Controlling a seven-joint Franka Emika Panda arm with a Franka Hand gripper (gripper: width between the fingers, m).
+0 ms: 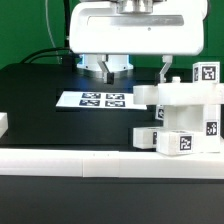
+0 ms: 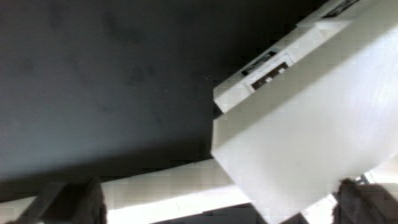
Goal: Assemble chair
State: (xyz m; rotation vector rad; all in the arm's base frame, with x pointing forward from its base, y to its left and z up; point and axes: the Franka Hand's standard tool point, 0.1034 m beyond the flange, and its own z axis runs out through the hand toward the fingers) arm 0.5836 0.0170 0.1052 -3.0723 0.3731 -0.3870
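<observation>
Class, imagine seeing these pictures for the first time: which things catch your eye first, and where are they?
The blocky white chair body, covered in black-and-white tags, dominates the exterior view's right side. The marker board lies flat on the dark table at centre, and the gripper hangs above with its fingers spread open.

In the exterior view the chair (image 1: 185, 115) ran off the right edge, and the arm's white housing (image 1: 130, 25) was cut by the top. In the wrist view a white panel (image 2: 302, 130) was blurred and cropped; its tag (image 2: 267, 72) was unreadable.
</observation>
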